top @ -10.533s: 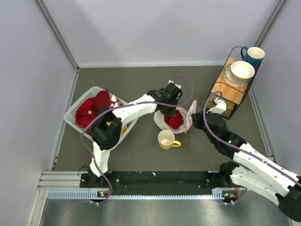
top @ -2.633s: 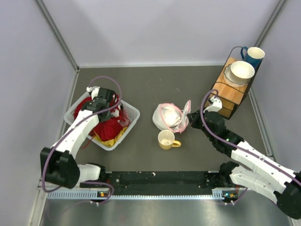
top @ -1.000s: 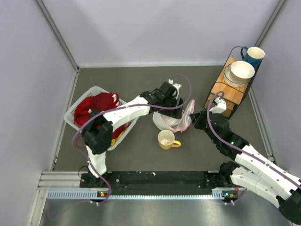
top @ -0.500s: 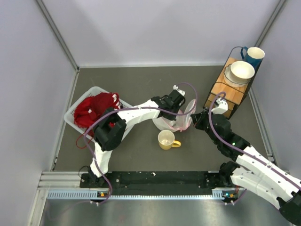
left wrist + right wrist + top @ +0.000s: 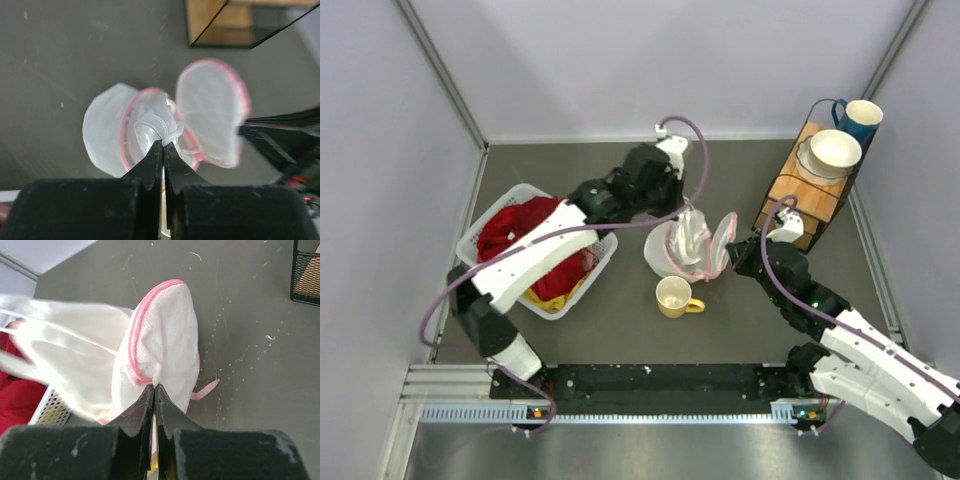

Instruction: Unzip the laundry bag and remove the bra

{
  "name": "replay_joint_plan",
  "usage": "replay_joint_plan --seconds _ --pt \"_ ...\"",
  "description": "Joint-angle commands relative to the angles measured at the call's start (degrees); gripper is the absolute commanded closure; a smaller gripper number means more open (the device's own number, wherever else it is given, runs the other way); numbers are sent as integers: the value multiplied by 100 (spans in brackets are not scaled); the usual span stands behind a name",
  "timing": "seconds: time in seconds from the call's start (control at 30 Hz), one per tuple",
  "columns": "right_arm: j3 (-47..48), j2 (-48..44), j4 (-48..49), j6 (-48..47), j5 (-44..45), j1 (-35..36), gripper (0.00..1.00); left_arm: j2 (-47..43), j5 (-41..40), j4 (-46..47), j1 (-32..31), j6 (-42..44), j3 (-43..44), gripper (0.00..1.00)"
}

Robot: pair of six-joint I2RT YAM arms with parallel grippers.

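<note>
Our left gripper (image 5: 163, 144) had risen, clamped on the bra (image 5: 156, 122); our right gripper (image 5: 154, 386) pinched the laundry bag (image 5: 170, 330).

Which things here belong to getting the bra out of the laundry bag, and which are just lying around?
Job: laundry bag, bra, left hand shut on the bra, right hand shut on the bag flap.
Lying about: yellow mug, basket, red clothes, bowl, blue mug.

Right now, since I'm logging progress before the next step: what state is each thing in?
Bag: unzipped, flap open, flap edge pinched by right gripper.
Bra: partly lifted out of bag, pinched by left gripper.
Left gripper: shut on bra.
Right gripper: shut on bag.
Mug: upright, empty.
Basket: upright, holding red and yellow clothes.
</note>
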Motion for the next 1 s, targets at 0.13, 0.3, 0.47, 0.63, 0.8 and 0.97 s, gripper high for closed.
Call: replay_joint_plan --seconds 0.13,0.3,0.47,0.63,0.8,0.97 --pt "187 124 162 -30 90 -40 100 -1119 781 230 294 -195 641 100" --pt "152 116 188 6 81 -49 100 -1532 21 -6 347 15 1265 100" --pt "125 107 232 6 28 -40 100 -1954 -749 -604 976 165 1408 100" --pt "213 203 311 -47 -95 -49 100 -2384 -581 -947 2409 -151 408 100" --pt "186 265 443 -73 -113 -40 100 -3114 -583 -675 3614 -580 -1172 100" --pt "196 318 531 -117 -192 -40 100 -3326 33 -587 4732 -942 -2388 100"
